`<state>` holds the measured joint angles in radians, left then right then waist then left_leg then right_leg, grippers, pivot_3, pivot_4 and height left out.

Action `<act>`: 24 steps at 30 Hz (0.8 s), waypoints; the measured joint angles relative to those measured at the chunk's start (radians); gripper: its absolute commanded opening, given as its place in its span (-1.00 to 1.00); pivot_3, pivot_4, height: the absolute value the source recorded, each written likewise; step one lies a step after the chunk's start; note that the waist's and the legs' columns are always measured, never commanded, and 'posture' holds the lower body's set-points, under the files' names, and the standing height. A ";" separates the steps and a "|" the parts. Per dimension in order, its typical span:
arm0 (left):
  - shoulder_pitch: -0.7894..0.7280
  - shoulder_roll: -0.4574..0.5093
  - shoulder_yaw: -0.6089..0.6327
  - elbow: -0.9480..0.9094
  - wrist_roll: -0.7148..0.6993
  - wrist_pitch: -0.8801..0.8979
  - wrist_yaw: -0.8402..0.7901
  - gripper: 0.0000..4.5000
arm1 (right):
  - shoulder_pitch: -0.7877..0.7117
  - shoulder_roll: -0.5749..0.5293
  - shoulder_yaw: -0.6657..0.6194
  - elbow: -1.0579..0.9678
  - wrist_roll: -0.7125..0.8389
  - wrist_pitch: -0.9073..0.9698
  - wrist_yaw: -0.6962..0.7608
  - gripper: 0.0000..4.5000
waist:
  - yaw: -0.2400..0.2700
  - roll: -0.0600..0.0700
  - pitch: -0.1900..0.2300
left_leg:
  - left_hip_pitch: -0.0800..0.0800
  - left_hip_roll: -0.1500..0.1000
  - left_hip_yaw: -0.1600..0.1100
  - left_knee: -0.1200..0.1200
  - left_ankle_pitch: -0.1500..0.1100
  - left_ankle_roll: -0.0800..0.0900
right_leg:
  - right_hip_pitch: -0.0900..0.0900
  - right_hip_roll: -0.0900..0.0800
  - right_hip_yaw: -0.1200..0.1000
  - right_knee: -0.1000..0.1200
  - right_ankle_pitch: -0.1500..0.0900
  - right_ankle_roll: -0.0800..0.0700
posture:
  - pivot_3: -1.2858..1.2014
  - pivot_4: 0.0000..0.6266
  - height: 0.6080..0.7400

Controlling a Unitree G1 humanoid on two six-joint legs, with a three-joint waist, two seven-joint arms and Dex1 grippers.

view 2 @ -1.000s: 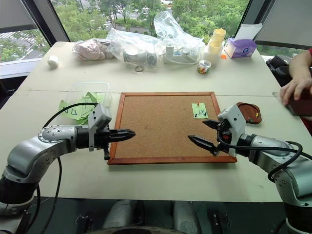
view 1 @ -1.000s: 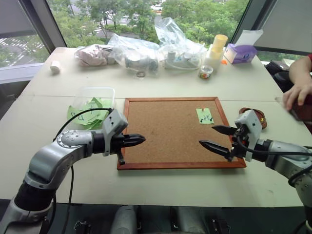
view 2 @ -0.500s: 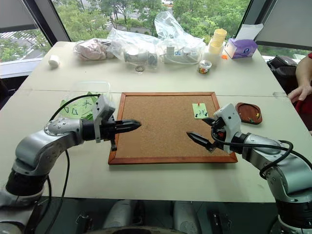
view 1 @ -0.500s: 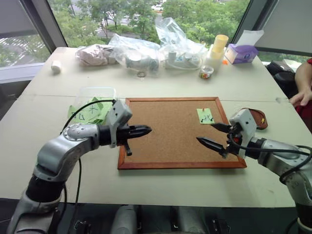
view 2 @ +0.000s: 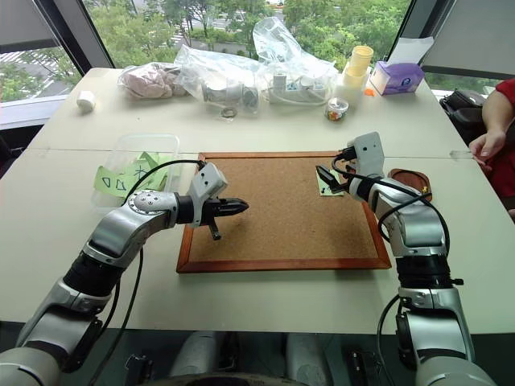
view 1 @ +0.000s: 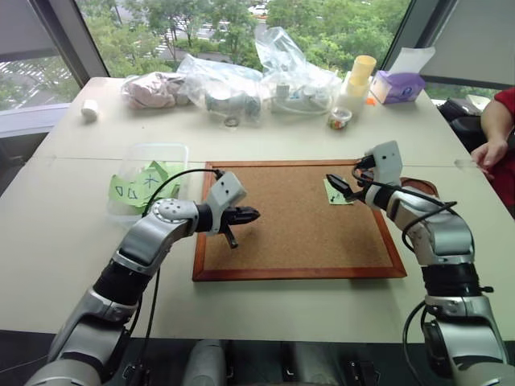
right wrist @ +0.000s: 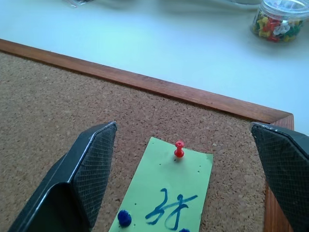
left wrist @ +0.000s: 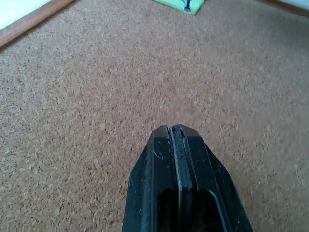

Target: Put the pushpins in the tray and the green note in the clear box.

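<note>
- Left gripper (view 1: 251, 215): two black fingers pressed fully together, nothing btwn them; hovers over the bare left part of the large wooden-framed corkboard (view 1: 282, 241). The clear box sits behind and to its left, off the board.
- Right gripper (right wrist: 186, 181): jaws spread wide, empty, poised over the board's far right corner w/ the small light green square paper note (right wrist: 166, 200) lying in the gap btwn the two fingers.
- Green note lies flat on the cork, blue scribble on it; red pushpin (right wrist: 179, 148) stuck upright near its far edge, ahead of the jaws; blue pushpin (right wrist: 124, 218) at its near left corner, just beside the left finger.
- Small reddish-brown shallow tray (view 2: 409, 174) on the table just right of the board, behind the right gripper's wrist; contents too small to tell.
- Translucent rectangular plastic box (view 1: 153, 161) on the table left of the board, w/ a bunch of green slips w/ black symbols (view 1: 141, 186) at it; in or over the rim, can't tell.
- Past the right jaws, beyond the frame: small clear jar of mixed-colour pins (right wrist: 283, 19) on the white table (view 1: 80, 233).
</note>
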<state>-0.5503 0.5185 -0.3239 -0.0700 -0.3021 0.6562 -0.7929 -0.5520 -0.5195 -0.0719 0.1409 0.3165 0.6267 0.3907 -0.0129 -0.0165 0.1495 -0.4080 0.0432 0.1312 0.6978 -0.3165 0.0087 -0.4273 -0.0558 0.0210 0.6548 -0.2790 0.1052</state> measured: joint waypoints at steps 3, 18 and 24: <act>0.003 0.002 -0.023 0.014 0.044 -0.016 -0.006 -0.99 | -0.026 0.014 0.015 0.076 -0.029 -0.030 0.010 1.00 | 0.000 0.000 0.000 | 0.000 0.000 0.000 0.001 0.000 0.000 | 0.000 0.000 0.000 0.000 0.000 0.000 | 0.03 -0.52 0.93; 0.025 -0.020 -0.007 -0.010 0.077 -0.006 0.000 -1.00 | -0.134 0.068 0.023 0.346 -0.099 -0.127 0.066 -0.46 | -0.002 0.000 0.000 | 0.001 0.001 0.000 0.001 0.000 0.000 | 0.001 -0.001 0.000 0.002 0.000 0.000 | 0.03 -0.52 0.93; 0.026 -0.021 -0.006 -0.010 0.078 -0.006 0.005 -1.00 | -0.135 0.076 0.015 0.354 -0.099 -0.140 0.076 -0.95 | -0.002 0.001 0.000 | 0.001 0.001 0.000 0.001 0.000 0.000 | 0.001 -0.001 0.000 0.003 0.000 0.000 | 0.03 -0.52 0.93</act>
<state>-0.5245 0.4970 -0.3303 -0.0803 -0.2246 0.6500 -0.7882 -0.6867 -0.4434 -0.0564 0.4950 0.2175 0.4863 0.4670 -0.0151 -0.0159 0.1492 -0.4067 0.0440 0.1316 0.6989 -0.3164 0.0086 -0.4266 -0.0569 0.0212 0.6573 -0.2789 0.1054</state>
